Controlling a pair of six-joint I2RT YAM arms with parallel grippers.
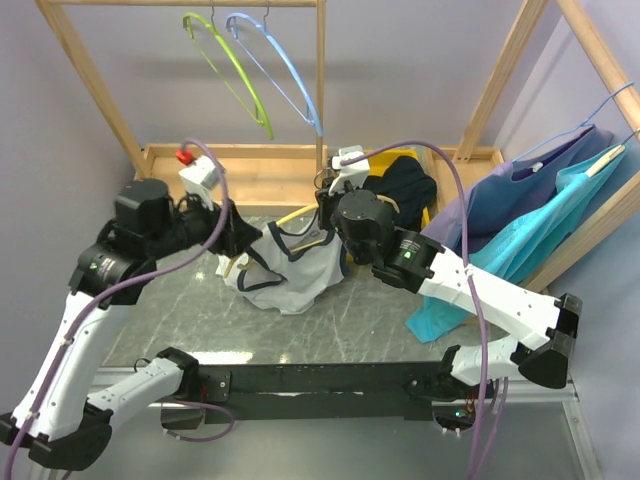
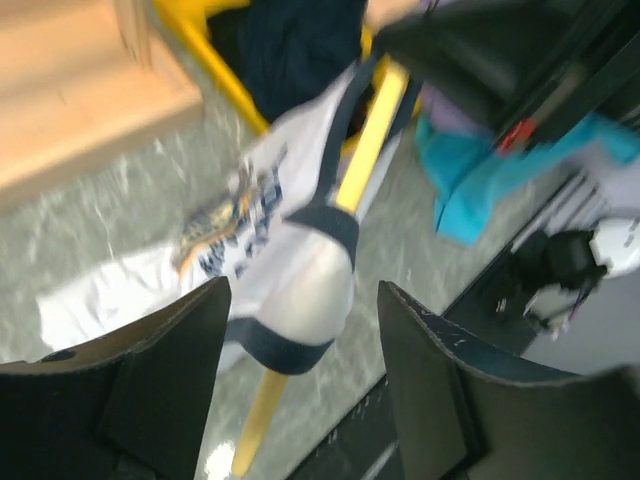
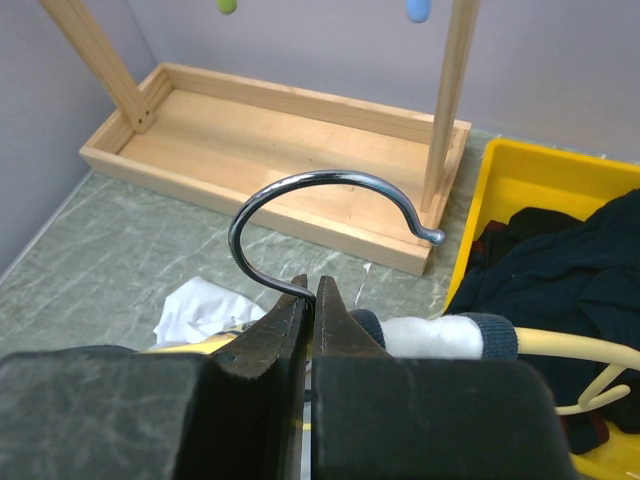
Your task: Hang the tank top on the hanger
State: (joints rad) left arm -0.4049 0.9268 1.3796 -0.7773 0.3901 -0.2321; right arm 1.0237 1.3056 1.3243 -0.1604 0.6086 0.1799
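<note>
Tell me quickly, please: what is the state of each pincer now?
Left pincer: open, holding nothing.
Right pincer: closed on the yellow hanger at its hook.

We saw the right gripper clamped on the hanger's hook, a tank top strap draped just beside it.

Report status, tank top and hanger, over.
Left gripper open astride tank top strap. Right gripper shut on hanger at hook. Strap over each hanger arm, rest hanging above table.
</note>
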